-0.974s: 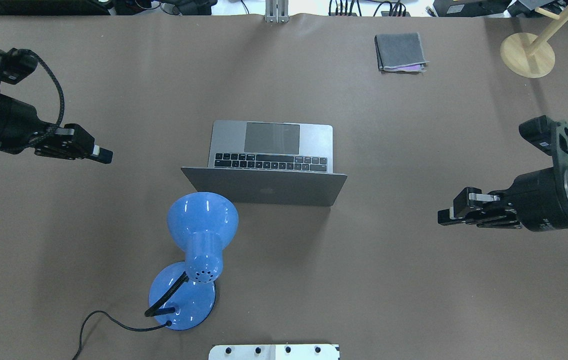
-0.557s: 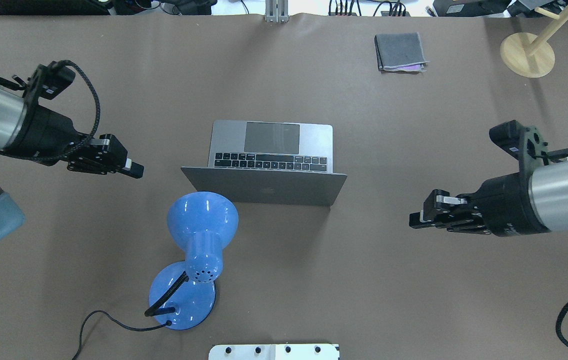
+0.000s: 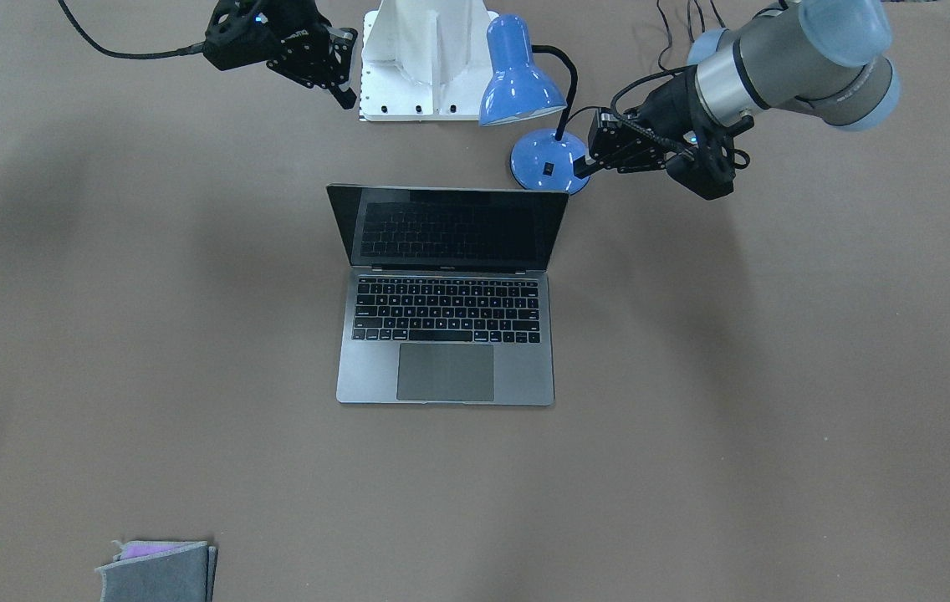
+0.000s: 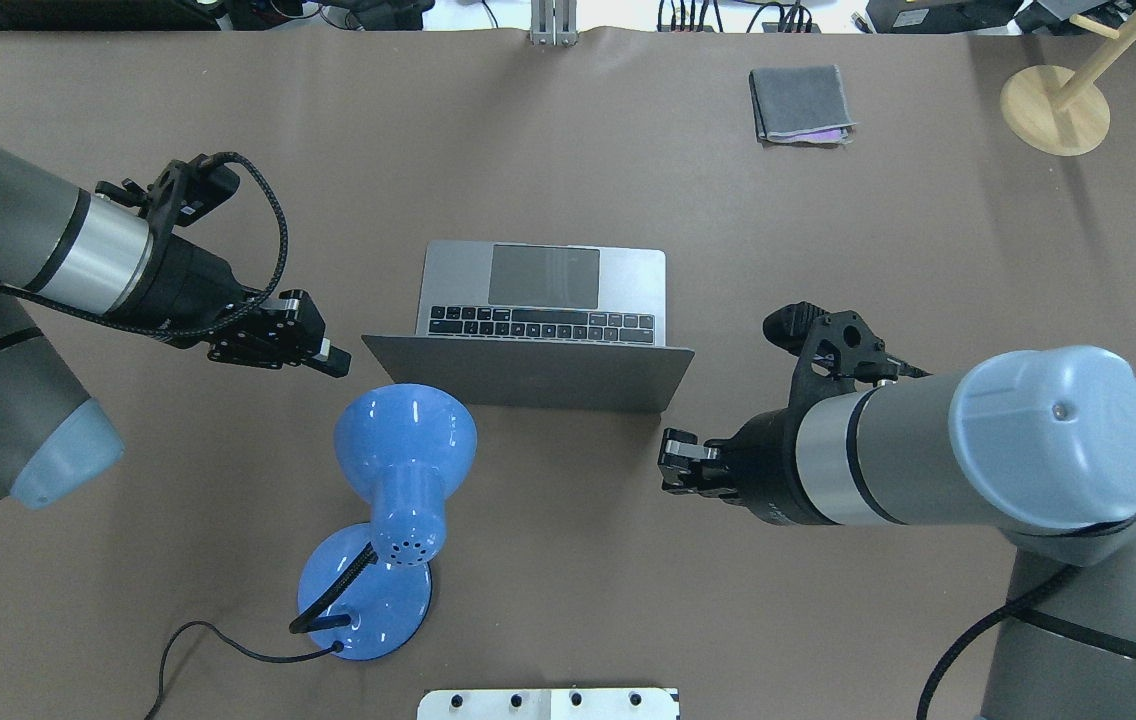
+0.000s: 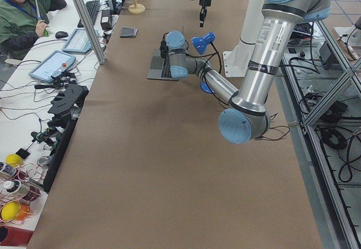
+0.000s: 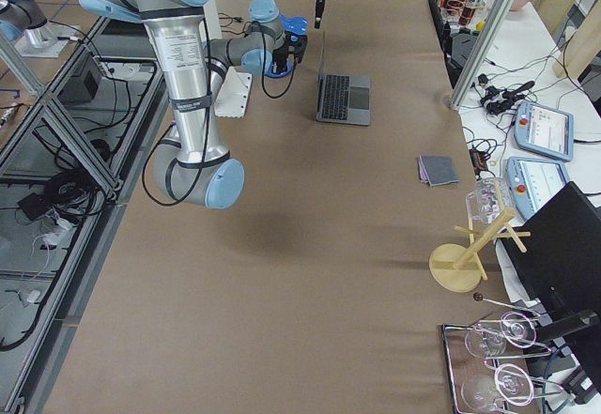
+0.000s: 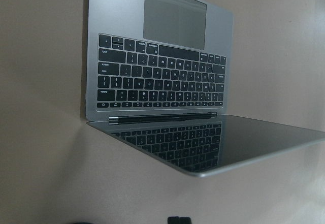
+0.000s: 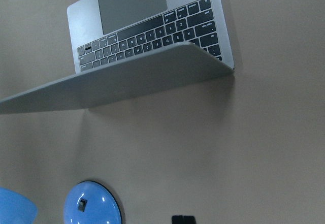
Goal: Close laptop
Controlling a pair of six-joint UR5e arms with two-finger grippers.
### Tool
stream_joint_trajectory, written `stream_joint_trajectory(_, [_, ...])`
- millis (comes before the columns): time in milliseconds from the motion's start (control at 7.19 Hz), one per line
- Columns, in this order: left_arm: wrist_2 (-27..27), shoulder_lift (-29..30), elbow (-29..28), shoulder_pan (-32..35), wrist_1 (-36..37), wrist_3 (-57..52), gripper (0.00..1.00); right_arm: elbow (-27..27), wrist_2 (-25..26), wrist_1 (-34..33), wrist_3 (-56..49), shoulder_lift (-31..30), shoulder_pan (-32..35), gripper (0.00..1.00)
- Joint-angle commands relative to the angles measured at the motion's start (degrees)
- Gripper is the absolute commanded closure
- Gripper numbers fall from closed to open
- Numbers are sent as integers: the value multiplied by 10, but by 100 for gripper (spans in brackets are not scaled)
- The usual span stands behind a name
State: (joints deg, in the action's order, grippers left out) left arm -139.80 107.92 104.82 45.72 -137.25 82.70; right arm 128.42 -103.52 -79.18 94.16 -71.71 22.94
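The left arm (image 4: 8, 225) and right arm (image 4: 913, 455) are grey tubes with pale blue joint caps (image 4: 1063, 435) and silver wrist rings (image 4: 113, 265). The left end effector (image 4: 336, 361), the right end effector (image 4: 666, 462) and a braided cable (image 4: 273, 215) at the left wrist are black.

Left gripper (image 4: 331, 357) mid-left of the overhead frame, right gripper (image 4: 668, 468) just right of centre, both pointing inward, both fully closed.
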Motion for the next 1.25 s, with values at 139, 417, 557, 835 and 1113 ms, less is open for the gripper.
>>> stream_joint_trajectory(139, [8, 21, -13, -3, 3, 7, 100, -60, 6, 0, -17, 37, 40, 100])
stream_joint_trajectory(417, [25, 26, -18, -18, 3, 9, 100, -72, 3, 0, -29, 45, 57, 100])
stream_joint_trajectory(557, [29, 27, -18, -21, 3, 9, 100, -75, 3, 0, -30, 45, 61, 100])
stream_joint_trajectory(835, [29, 30, -20, -21, 3, 9, 100, -76, 3, -1, -32, 46, 68, 100])
stream_joint_trajectory(1113, [29, 34, -24, -21, 4, 8, 100, -97, 3, -1, -35, 61, 76, 100])
